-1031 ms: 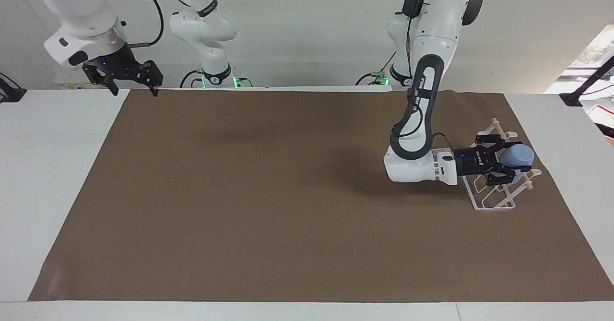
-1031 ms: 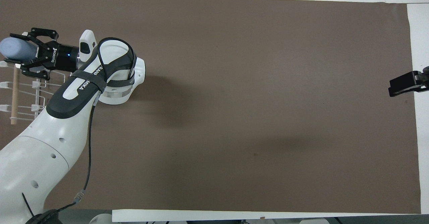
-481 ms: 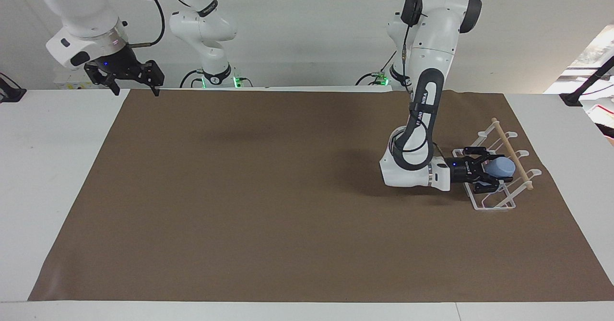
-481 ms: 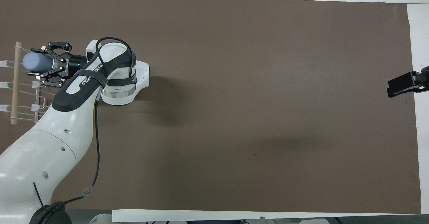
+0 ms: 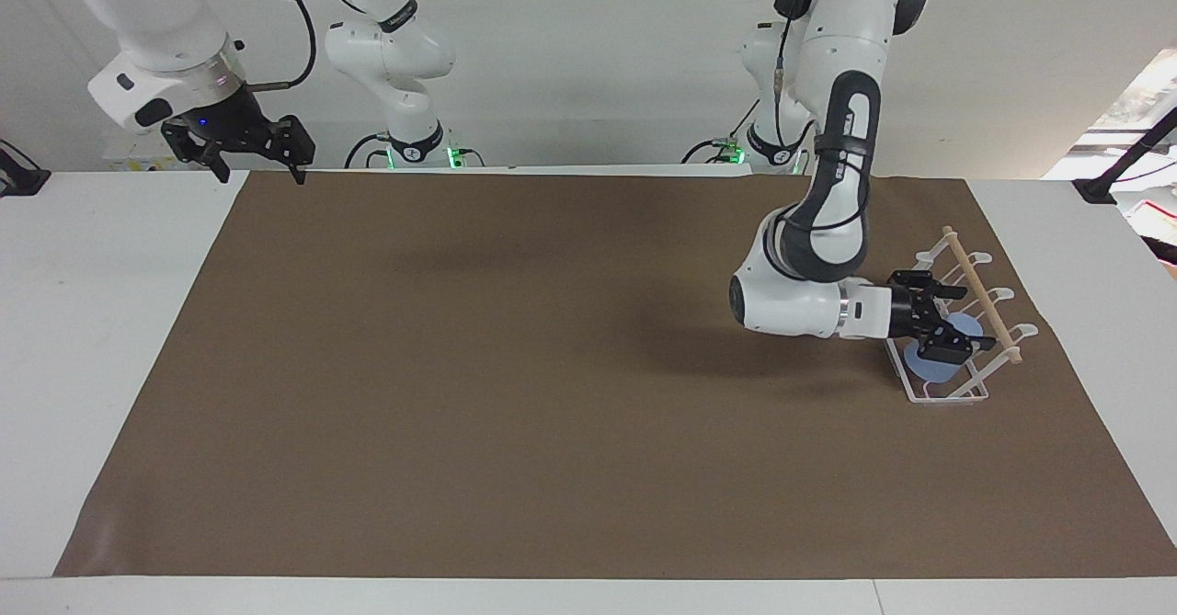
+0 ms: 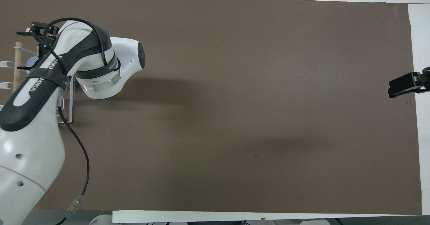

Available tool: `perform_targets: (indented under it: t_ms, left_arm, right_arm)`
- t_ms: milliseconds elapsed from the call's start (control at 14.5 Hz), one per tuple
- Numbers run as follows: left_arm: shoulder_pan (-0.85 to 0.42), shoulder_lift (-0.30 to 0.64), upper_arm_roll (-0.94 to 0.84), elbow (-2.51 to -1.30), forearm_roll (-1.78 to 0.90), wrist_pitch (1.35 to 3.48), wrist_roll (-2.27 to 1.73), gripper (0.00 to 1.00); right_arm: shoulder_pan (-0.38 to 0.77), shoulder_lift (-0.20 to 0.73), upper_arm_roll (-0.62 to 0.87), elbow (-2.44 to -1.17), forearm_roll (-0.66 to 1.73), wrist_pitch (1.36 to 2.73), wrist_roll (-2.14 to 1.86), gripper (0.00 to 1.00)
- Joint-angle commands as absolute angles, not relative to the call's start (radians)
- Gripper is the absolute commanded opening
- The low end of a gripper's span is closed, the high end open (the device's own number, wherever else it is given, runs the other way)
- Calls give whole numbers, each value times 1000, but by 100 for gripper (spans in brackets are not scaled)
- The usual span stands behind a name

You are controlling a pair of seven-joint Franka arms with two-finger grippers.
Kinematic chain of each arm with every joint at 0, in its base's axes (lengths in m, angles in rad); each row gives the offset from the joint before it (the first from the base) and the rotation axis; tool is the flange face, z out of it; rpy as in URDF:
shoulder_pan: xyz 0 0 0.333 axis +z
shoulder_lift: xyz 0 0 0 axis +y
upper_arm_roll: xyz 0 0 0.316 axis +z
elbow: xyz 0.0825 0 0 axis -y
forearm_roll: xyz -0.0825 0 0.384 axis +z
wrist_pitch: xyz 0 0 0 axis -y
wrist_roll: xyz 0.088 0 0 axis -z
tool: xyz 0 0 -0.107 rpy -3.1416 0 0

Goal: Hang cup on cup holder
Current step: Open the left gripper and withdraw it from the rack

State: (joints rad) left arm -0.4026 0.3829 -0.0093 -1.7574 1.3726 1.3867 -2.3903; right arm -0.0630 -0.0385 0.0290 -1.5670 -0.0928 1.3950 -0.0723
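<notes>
Cup in cup holder (left gripper around it)

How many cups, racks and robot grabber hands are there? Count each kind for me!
Cups: 1, the light-blue cup on the cup holder, at the left gripper.
Racks: 1, the white wire cup holder.
Grabber hands: 2, the left gripper over the cup holder and the right gripper, which waits over the table's edge at the right arm's end.
Total: 4.
</notes>
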Motion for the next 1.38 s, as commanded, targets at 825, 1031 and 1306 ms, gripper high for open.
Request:
perform_targets:
  t_ms: [825,1031,1306]
  left_arm:
    - [-227,88,-6,-1747,1065,1531,-1639,99]
    - [-183,83,2,-1712,778,1656,-1297,99]
    - [-95,87,2,-1700,498,1847,-927,99]
  right_arm:
    - [-78,-41,37,-1566,-74,1384,-92,100]
    - [-78,-41,37,-1566,-74,1384,-94,100]
    - [-78,-41,37,-1566,-74,1384,-94,100]
